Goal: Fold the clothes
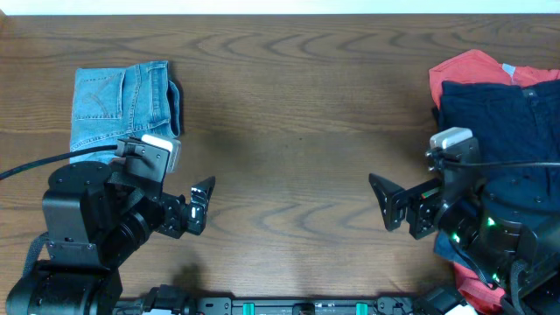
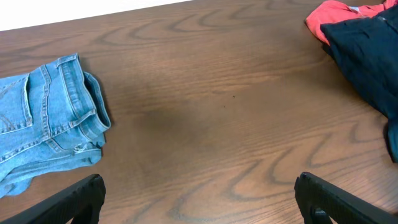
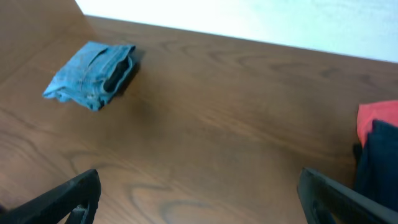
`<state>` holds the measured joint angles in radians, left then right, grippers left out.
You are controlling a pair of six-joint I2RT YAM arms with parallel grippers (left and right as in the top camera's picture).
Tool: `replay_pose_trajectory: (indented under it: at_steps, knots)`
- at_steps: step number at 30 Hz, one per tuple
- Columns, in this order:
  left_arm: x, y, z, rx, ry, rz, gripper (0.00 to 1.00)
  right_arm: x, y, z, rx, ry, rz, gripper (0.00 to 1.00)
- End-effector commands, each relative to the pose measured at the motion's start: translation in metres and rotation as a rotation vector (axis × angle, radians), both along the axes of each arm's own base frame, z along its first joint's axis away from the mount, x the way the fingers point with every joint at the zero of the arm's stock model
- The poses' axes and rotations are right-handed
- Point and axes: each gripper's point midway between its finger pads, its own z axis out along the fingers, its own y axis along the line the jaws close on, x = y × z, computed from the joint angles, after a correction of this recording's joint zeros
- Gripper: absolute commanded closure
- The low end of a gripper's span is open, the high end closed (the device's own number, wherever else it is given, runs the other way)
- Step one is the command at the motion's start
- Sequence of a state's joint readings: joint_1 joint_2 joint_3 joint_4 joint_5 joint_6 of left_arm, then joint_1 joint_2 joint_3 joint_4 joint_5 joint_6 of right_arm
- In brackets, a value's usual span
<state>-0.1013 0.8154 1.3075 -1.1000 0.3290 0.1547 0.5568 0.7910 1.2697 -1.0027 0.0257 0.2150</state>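
The light-blue denim jeans (image 1: 120, 103) lie folded into a compact stack at the table's far left, waistband to the right. They also show in the left wrist view (image 2: 46, 118) and small in the right wrist view (image 3: 93, 74). My left gripper (image 1: 199, 206) is open and empty, high over the table to the right of and nearer than the jeans; its fingers frame bare wood (image 2: 199, 199). My right gripper (image 1: 385, 203) is open and empty near the right side, its fingers apart over bare wood (image 3: 199, 199).
A pile of other clothes lies at the far right: a dark navy garment (image 1: 503, 118) on a red one (image 1: 464, 70), partly under my right arm. It also shows in the left wrist view (image 2: 367, 43) and right wrist view (image 3: 379, 149). Brown wooden table (image 1: 289, 131).
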Motion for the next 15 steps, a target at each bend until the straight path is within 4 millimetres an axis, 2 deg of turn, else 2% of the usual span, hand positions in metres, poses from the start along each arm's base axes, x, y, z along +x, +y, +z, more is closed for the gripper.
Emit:
replay_pose_trajectory:
  at_steps: [1,9,15]
  knots:
    - [-0.001,0.001,0.001,0.009,-0.005,0.004,0.02,-0.006,0.001,-0.004,-0.014,0.02,0.025,0.01]
    - [-0.001,0.001,0.001,0.009,-0.005,0.004,0.02,-0.025,-0.011,-0.032,-0.091,0.136,0.028,0.01]
    - [-0.001,0.001,0.001,0.009,-0.005,0.004,0.02,-0.006,-0.051,-0.028,-0.117,-0.021,-0.143,0.01]
